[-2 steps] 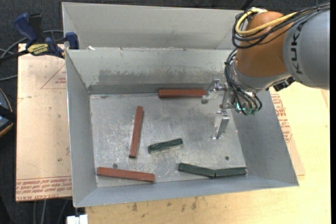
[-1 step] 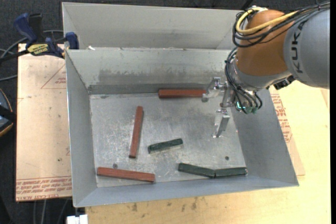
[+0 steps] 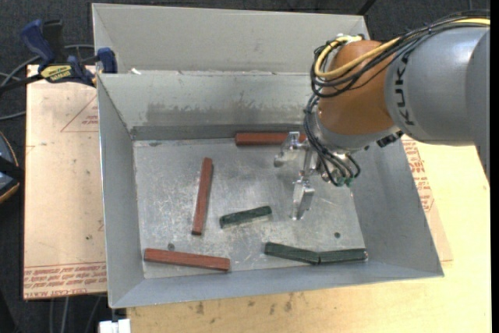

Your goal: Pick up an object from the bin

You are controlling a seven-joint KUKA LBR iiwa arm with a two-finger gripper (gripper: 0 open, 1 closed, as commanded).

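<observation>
My gripper (image 3: 291, 180) hangs over the bin floor right of centre, open, with nothing between its fingers. One fingertip (image 3: 301, 203) points down at bare floor just right of a short dark green stick (image 3: 245, 216) that lies flat and slightly tilted. The other finger (image 3: 282, 158) sits close to the right end of a red-brown stick (image 3: 261, 139) lying along the foot of the back wall. Two short dark green sticks lie end to end along the front wall, below the gripper.
A red-brown stick (image 3: 203, 196) lies nearly upright in the picture left of centre. Another red-brown stick (image 3: 187, 260) rests in the front left corner. The arm with its orange cover and cables reaches in from the right.
</observation>
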